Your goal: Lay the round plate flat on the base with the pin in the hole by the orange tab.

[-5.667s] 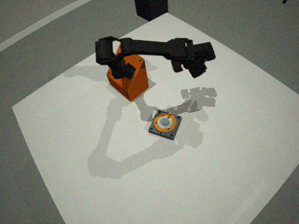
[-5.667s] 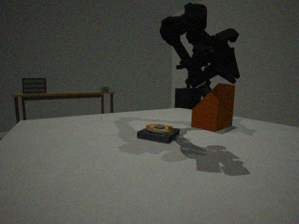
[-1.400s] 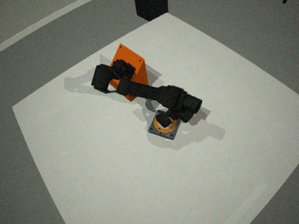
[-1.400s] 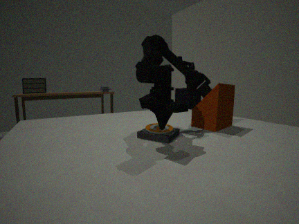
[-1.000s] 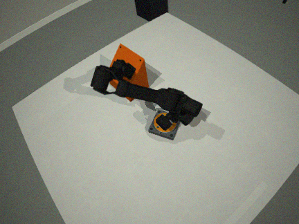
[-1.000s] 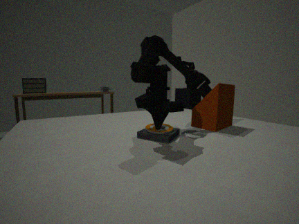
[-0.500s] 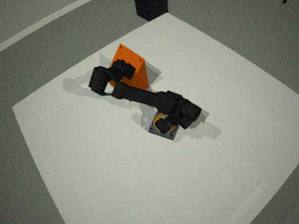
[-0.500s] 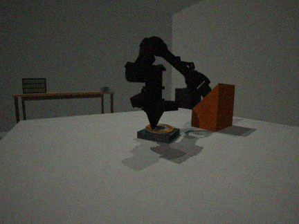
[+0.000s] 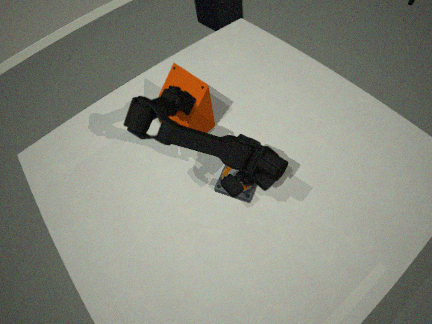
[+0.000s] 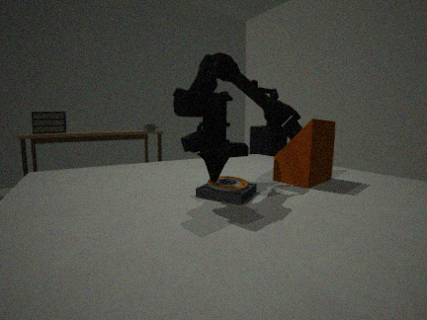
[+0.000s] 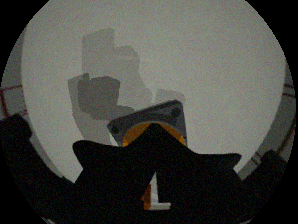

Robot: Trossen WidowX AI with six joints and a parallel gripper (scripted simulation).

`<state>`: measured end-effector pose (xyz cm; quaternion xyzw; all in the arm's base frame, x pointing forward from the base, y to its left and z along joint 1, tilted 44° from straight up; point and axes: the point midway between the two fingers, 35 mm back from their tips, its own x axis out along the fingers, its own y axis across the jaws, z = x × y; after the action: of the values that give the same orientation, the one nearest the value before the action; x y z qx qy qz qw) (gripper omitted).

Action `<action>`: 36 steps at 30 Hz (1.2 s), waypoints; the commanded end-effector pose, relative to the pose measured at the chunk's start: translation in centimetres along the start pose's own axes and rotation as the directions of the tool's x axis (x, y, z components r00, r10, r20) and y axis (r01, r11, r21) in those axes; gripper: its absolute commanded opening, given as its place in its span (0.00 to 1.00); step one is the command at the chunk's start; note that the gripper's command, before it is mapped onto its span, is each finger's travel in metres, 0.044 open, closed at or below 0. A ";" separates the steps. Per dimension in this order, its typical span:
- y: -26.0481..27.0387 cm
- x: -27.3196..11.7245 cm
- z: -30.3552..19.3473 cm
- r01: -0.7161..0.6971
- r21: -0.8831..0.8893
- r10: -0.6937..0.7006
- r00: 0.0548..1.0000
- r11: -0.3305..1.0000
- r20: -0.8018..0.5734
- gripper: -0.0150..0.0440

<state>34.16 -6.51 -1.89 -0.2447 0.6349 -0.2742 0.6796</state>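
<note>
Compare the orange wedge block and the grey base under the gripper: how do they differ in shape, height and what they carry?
The orange wedge block stands tall with a sloped face; the grey base is a low, flat square. The block carries the robot arm; the base bears the round plate with its orange rim. The shut gripper points down at the plate on the base, while the block stands apart behind. Both rest on the white table.

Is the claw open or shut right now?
Shut, on nothing: the black claw tapers to one closed point at the orange-rimmed round plate on the grey square base.
</note>
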 end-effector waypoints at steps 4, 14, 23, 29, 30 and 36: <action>-1.0 0.1 -0.1 0.008 0.003 -0.008 1.000 1.000 -0.007 0.25; -2.2 0.1 -0.4 0.009 0.003 -0.009 1.000 1.000 -0.007 0.25; -3.2 0.0 -0.8 0.009 0.003 -0.009 1.000 1.000 -0.007 0.25; -3.7 0.0 -1.1 0.009 0.003 -0.009 1.000 1.000 -0.007 0.25; -3.8 0.0 -1.1 0.009 0.003 -0.009 1.000 1.000 -0.008 0.25; -4.1 -0.1 -1.3 0.009 0.003 -0.009 1.000 1.000 -0.008 0.25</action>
<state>33.15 -8.99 0.97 -0.2437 0.6306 -0.2772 0.6827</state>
